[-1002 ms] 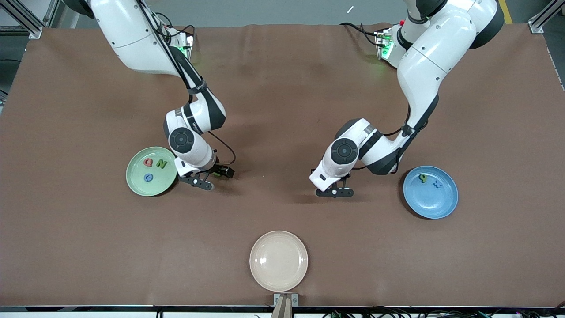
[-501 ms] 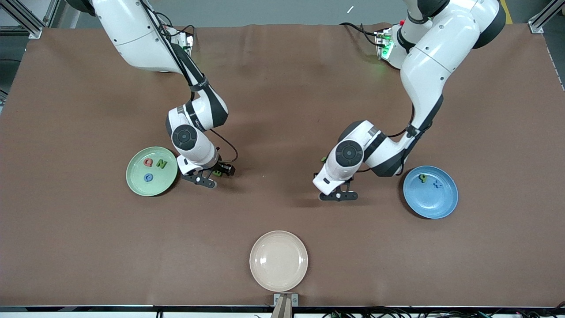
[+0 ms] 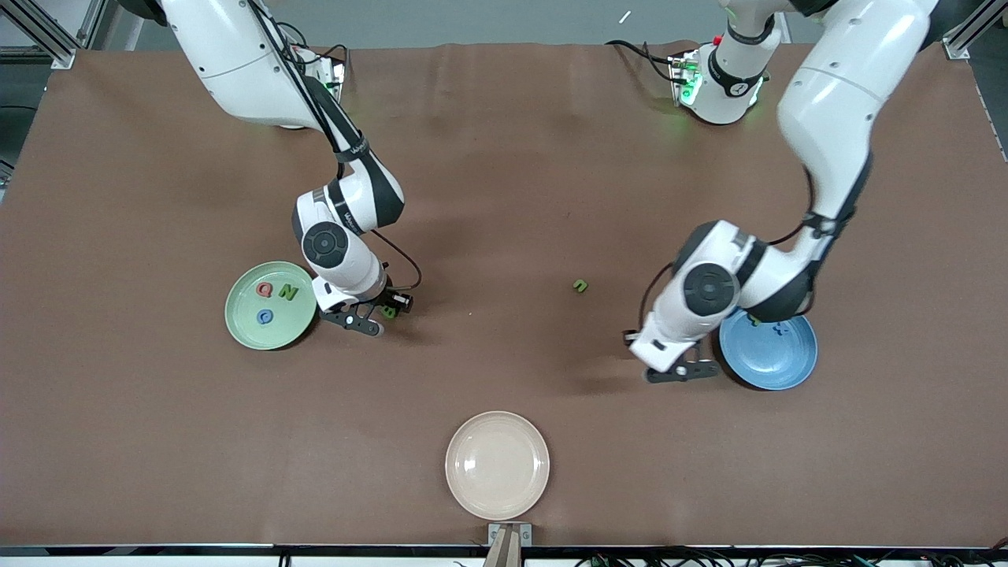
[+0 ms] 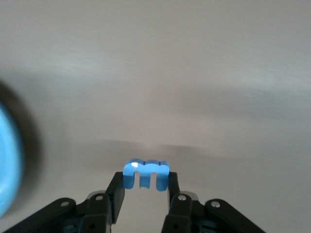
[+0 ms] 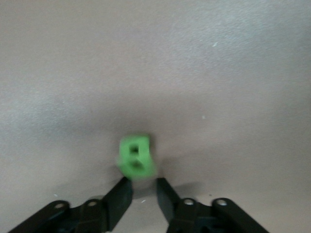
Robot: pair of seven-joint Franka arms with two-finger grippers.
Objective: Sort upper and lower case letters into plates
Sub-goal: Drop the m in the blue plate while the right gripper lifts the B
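Left gripper point(image 4: 144, 187): clamped on a blue letter m point(image 4: 146, 173), pinched across its outer legs; it hangs over bare cloth just beside the blue plate point(image 3: 776, 364).
Right gripper point(image 5: 144, 188): jaws slightly apart, nothing between them; low over the table beside the mint green plate point(image 3: 248, 327), with a green letter B point(image 5: 137, 157) lying just past the fingertips.
Blue plate: toward the left arm's end; partly covered by the left arm, small letters showing near its upper rim.
Mint green plate: toward the right arm's end; holds Q, N and a blue letter.
Loose piece: a small green letter n point(image 3: 580, 286) lies on the cloth mid-table, well apart from both plates.
Cream plate point(image 3: 497, 465): nearest the front camera; nothing in it.
Handling, your judgement: letters look light, stiff and thin, likely to skid or tip when nudged. Take the B across its flat outer edges, jaws square, before you lift.
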